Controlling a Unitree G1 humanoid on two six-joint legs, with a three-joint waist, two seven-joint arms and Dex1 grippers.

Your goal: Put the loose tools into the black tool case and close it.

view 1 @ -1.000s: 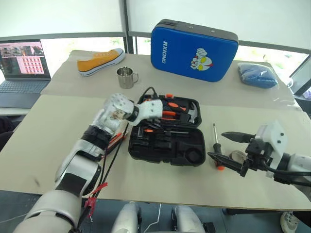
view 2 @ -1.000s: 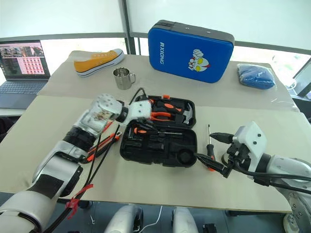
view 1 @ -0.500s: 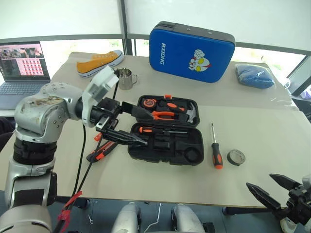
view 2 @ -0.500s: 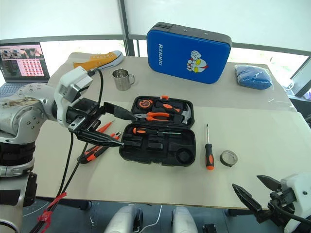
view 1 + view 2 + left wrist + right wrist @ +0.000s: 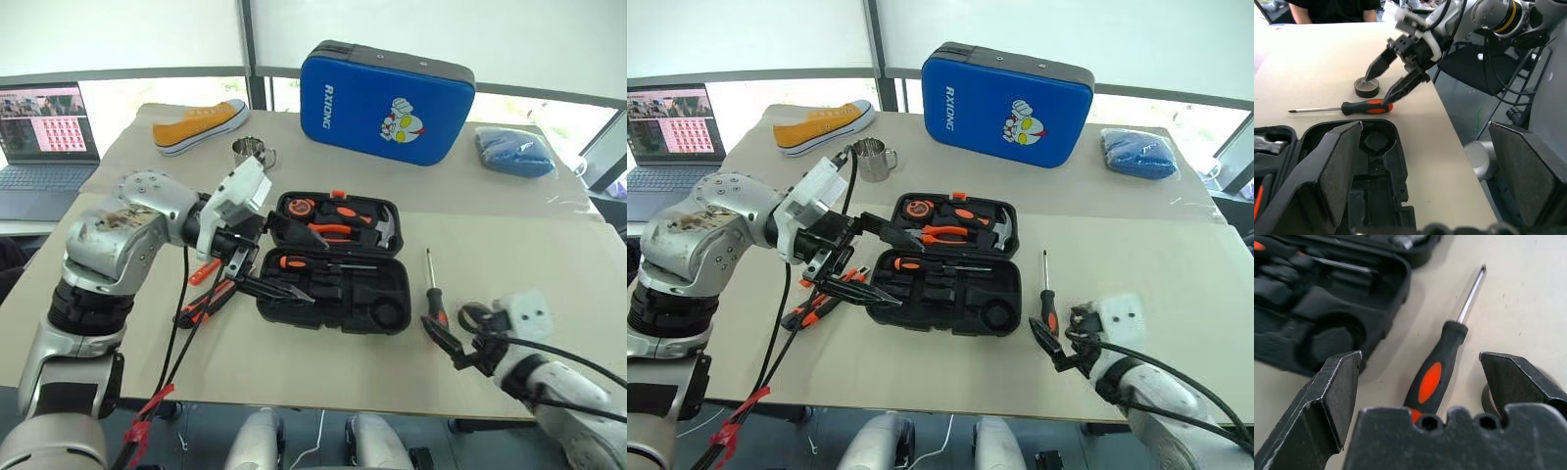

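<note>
Black fingers of the right gripper (image 5: 1420,382) are spread wide and empty around the screwdriver (image 5: 1437,372), just right of the black tool case (image 5: 338,284), presumably for a grasp. The left gripper (image 5: 257,257), also wide open and empty, is held over the case's left edge. Half a second earlier the right gripper was hanging off the table's near edge.
</note>
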